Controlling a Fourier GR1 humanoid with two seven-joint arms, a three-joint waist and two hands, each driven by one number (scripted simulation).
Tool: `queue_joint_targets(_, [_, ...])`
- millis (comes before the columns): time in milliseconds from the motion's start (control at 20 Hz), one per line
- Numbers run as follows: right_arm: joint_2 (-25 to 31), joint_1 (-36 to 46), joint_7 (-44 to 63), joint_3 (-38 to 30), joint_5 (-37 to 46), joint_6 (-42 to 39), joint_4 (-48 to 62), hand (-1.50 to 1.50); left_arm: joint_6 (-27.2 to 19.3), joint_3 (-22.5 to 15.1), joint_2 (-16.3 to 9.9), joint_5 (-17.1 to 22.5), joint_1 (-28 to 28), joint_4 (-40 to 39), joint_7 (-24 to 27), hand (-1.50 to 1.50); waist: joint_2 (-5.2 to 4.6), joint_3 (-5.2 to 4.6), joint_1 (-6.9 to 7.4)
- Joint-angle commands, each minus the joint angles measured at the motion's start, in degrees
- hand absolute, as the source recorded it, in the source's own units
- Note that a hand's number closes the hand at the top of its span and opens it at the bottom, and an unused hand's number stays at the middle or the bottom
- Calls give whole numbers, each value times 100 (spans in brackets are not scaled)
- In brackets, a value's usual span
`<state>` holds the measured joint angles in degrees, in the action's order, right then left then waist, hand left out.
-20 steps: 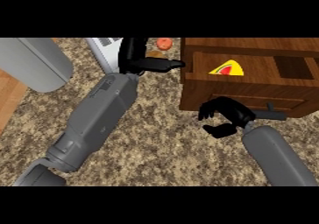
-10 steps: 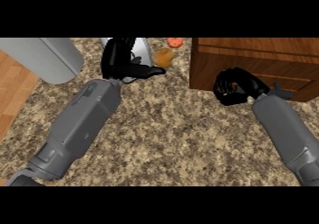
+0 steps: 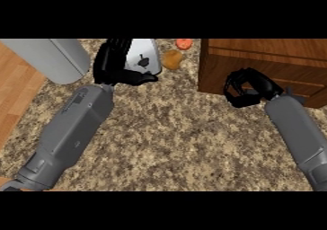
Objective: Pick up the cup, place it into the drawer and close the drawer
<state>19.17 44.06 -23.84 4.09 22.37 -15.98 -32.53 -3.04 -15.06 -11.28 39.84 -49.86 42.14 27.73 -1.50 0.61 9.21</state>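
The white device (image 3: 143, 60) sits near the surface's far edge, while the brown wooden drawer (image 3: 272, 72) at the right appears shut.

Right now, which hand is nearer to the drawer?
Right. The right hand is against the drawer front, fingers curled. The left hand is off to the drawer's left, across the counter, beside a white object.

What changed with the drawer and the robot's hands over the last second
The drawer went from open, a yellow item showing inside, to pushed in, with the right hand curled against its front. The left hand moved away from the drawer and is open beside the white device. The orange items stay on the counter.
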Motion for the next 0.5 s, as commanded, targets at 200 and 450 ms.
queue_joint_targets(200, [700,992,426,-564,-167,244,160,150,271,-49,-120,4,165,146,-19,-150,-154,-44,275])
queue_joint_targets(450, [806,927,424,-679,-379,-5,21,150,308,4,-117,84,215,271,-36,-150,-120,-42,337])
